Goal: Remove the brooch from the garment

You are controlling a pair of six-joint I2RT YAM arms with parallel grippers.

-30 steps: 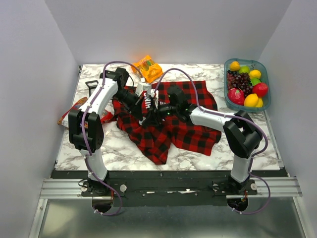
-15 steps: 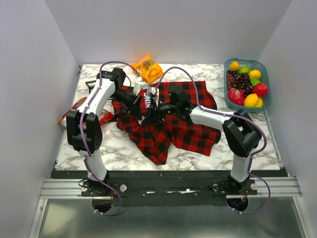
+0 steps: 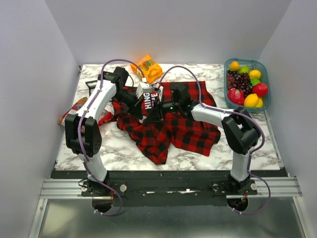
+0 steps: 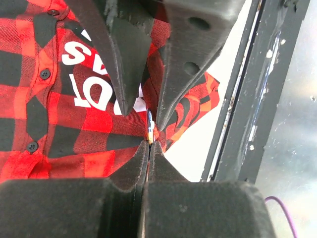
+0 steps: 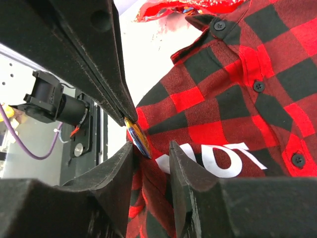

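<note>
The red-and-black plaid garment (image 3: 190,130) lies bunched mid-table, its white lettering (image 3: 148,99) turned up. My left gripper (image 3: 142,110) and right gripper (image 3: 157,110) meet over a raised fold. In the left wrist view my left gripper (image 4: 149,145) is shut on the edge of a thin, blue-and-gold brooch (image 4: 149,130) pinned to the garment (image 4: 64,148). In the right wrist view my right gripper (image 5: 151,148) is open around a fold of the garment (image 5: 237,99) just beside the brooch (image 5: 138,138).
A teal tray (image 3: 265,74) of fruit stands at the back right. An orange snack bag (image 3: 147,68) lies behind the garment. A red packet (image 3: 78,105) and a black object (image 3: 91,85) lie at the left edge.
Both grippers have turned a little with the fold raised between them. More of the white lettering shows now.
</note>
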